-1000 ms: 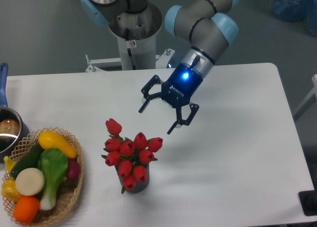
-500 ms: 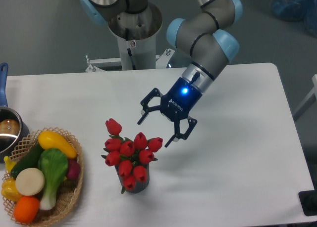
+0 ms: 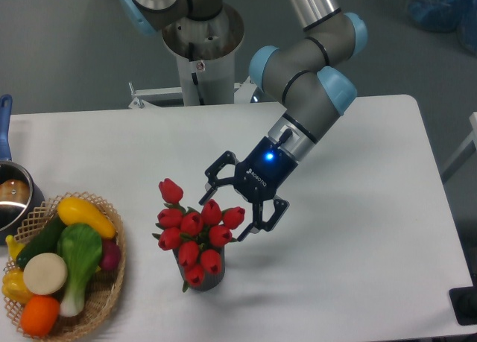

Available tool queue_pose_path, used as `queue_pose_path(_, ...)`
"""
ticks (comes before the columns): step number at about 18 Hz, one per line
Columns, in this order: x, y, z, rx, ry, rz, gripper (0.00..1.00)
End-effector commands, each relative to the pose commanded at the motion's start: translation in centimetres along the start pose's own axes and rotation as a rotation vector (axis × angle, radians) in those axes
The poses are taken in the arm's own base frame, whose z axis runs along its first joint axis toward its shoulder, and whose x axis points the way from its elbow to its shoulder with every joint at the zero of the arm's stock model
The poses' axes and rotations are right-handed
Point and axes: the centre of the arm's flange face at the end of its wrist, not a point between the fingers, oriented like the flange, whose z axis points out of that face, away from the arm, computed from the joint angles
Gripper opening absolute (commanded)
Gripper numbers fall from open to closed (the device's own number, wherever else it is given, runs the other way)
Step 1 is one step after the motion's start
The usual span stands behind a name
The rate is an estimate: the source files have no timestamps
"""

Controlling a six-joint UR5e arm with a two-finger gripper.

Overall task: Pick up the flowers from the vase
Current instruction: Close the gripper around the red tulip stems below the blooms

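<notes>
Behind the flowers, the vase barely shows.

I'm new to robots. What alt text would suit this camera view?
A robot arm's open tool hovers just right of red flowers standing in a dark vase on a white table; a basket of vegetables sits left.

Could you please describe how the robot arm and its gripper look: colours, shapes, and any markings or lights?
The arm has grey cylindrical segments with light blue joint caps. A silver wrist section leads to the black gripper, which has two jointed black fingers, small white lettering too small to read, and a glowing blue light. The grey base column carries a small sticker.
</notes>
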Motion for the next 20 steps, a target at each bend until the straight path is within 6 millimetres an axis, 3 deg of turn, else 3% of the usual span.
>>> queue_pose_path(7, 1.3, 0.3, 2.1, -0.004, 0.041, 0.002, 1.00)
queue_pose_path(20, 1.2, -0.4, 2.8, -0.003, 0.050, 0.016, 1.00)
